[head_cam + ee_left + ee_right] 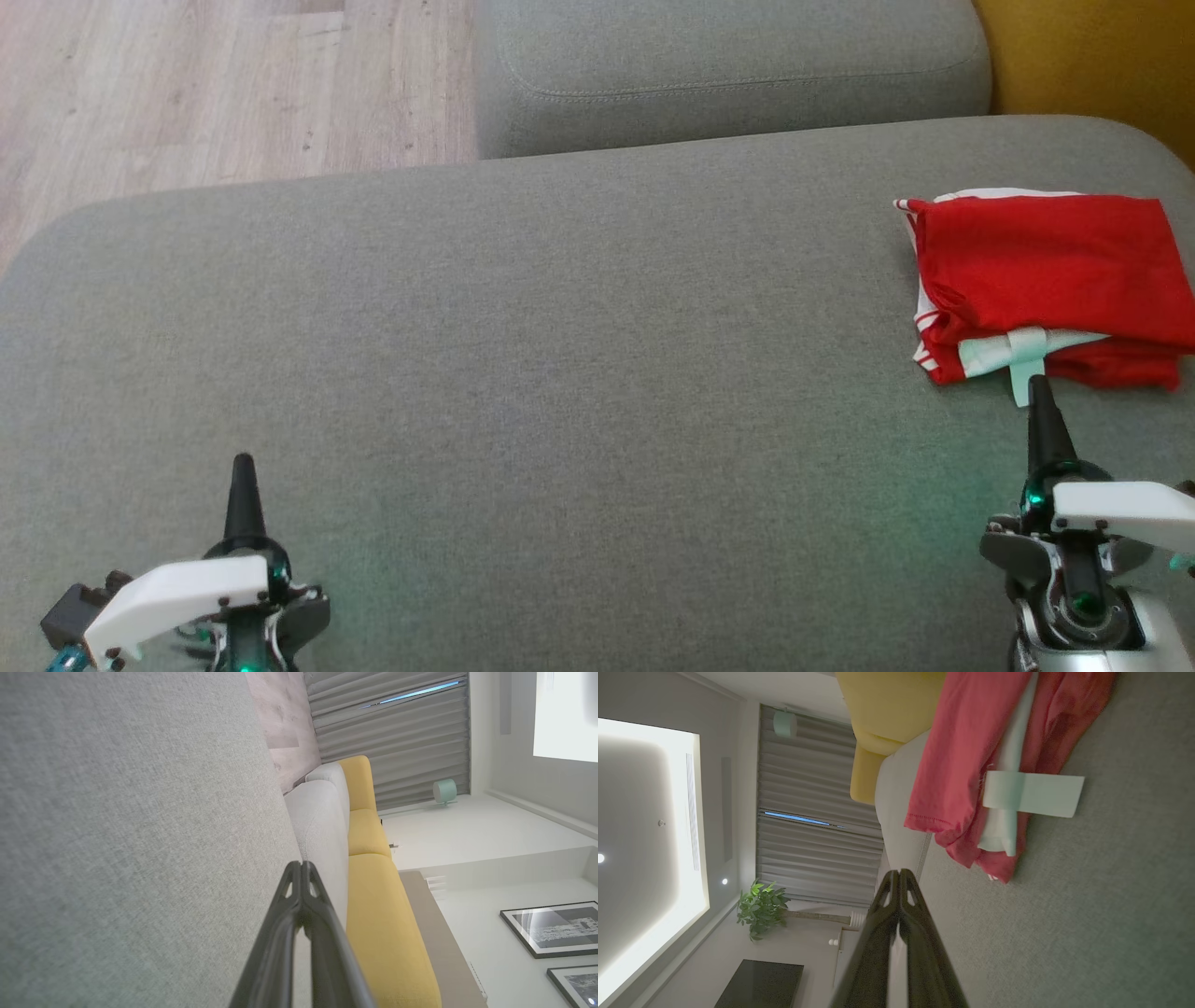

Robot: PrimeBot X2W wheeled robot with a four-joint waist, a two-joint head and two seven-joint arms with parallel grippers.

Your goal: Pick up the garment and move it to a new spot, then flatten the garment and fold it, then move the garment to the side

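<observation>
Garment folded, at sofa's right

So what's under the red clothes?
The red garment lies folded on the grey cushion. From under its top layer peek white striped edges and a pale strip. The cushion right beneath it and the inner folds are covered.

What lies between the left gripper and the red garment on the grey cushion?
Only bare grey cushion: the head view shows nothing on the stretch from the left gripper to the red garment.
</observation>
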